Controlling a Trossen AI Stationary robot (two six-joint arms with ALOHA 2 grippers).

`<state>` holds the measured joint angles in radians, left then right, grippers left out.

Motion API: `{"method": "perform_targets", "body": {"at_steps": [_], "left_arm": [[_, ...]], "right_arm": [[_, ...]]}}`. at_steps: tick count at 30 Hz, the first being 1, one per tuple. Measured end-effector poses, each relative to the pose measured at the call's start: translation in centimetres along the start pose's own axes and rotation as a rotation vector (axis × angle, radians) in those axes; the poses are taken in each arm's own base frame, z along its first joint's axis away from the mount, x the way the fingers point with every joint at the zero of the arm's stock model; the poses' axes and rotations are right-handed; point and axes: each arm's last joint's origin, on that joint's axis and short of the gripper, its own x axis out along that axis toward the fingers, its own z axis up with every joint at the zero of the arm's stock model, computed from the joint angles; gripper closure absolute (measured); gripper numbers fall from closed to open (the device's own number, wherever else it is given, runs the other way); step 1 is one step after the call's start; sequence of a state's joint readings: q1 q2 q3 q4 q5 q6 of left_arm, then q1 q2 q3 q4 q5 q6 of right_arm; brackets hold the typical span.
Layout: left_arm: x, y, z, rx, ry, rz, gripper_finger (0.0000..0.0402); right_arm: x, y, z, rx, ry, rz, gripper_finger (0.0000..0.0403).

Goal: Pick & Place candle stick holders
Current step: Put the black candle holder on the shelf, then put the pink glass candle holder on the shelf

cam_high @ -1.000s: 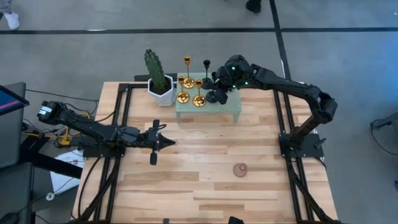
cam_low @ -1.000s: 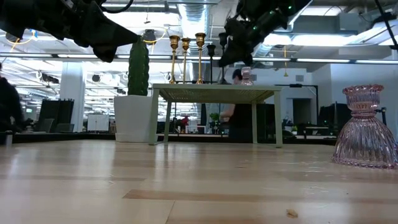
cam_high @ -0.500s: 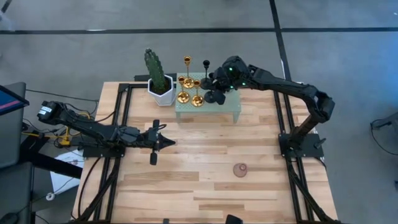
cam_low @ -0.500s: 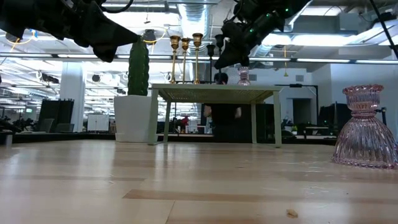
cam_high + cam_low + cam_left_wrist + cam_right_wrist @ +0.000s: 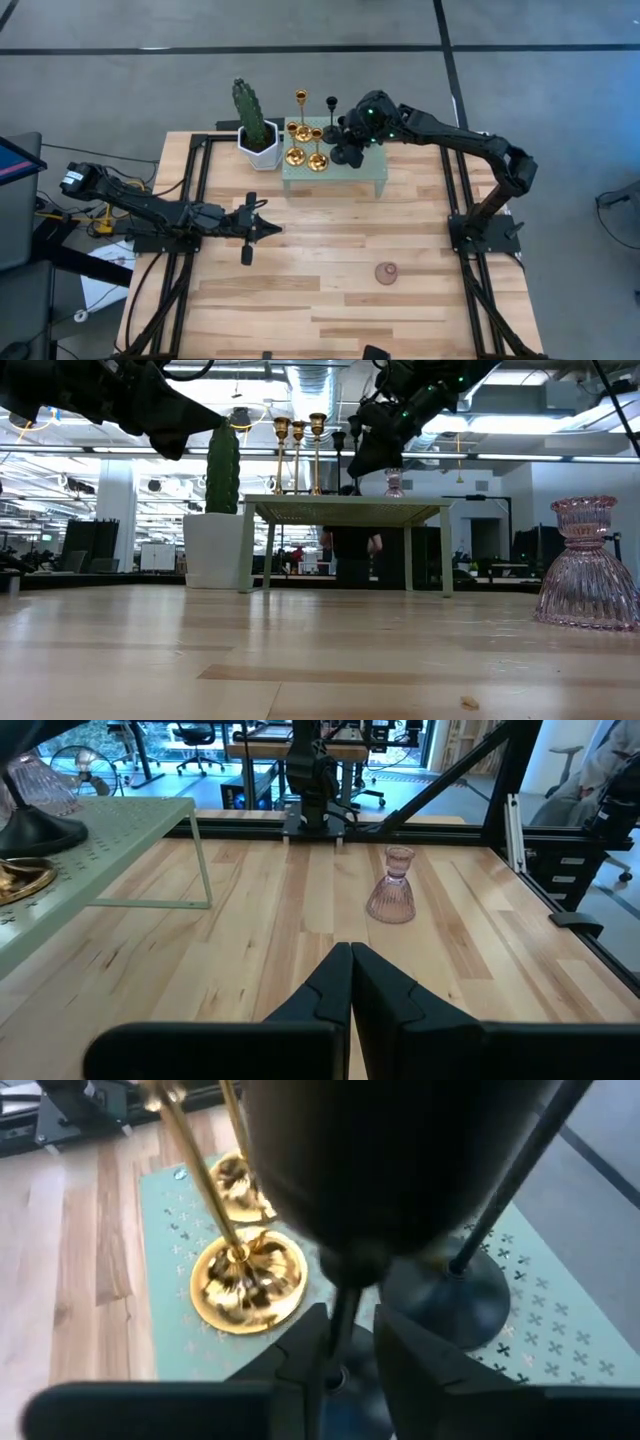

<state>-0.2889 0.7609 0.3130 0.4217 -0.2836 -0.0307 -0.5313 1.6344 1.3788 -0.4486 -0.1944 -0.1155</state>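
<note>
A small green table (image 5: 368, 172) at the far side carries three gold holders (image 5: 293, 155), a free black holder (image 5: 332, 128) and a pink glass holder (image 5: 394, 482), all standing on their bases. My right gripper (image 5: 345, 1350) is over this table, opening around a second black holder (image 5: 345, 155). Another pink glass holder (image 5: 386, 272) stands on the wooden table near its right front. My left gripper (image 5: 270, 229) hovers shut and empty above the table's left middle. My right gripper has the black holder's thin stem (image 5: 342, 1315) between its two fingers, low on the stem, just above the round base. The fingers slant down from above and from the table's right. The holder stands upright; I cannot tell whether its base touches the green table.
A green cactus in a white pot (image 5: 255, 125) stands just left of the green table. The gold holders' bases (image 5: 248, 1280) and the free black holder's base (image 5: 440, 1295) crowd close around the one in my right gripper. A person shows in the room behind the table (image 5: 350, 550).
My right gripper has sunk a little toward the green table with the black holder, and is now opening around its stem. A person in the room behind has walked toward the left.
</note>
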Motion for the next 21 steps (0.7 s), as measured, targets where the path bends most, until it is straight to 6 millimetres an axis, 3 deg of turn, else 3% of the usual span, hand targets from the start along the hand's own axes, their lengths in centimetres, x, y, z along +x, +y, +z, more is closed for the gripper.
{"method": "perform_targets", "body": {"at_steps": [13, 21], "left_arm": [[0.0, 0.0, 0.0, 0.0, 0.0, 0.0, 0.0394], [0.0, 0.0, 0.0, 0.0, 0.0, 0.0, 0.0394]], "right_arm": [[-0.3, 0.3, 0.2, -0.029, -0.014, 0.013, 0.0246], [-3.1, 0.8, 0.7, -0.038, -0.04, 0.013, 0.0233]]}}
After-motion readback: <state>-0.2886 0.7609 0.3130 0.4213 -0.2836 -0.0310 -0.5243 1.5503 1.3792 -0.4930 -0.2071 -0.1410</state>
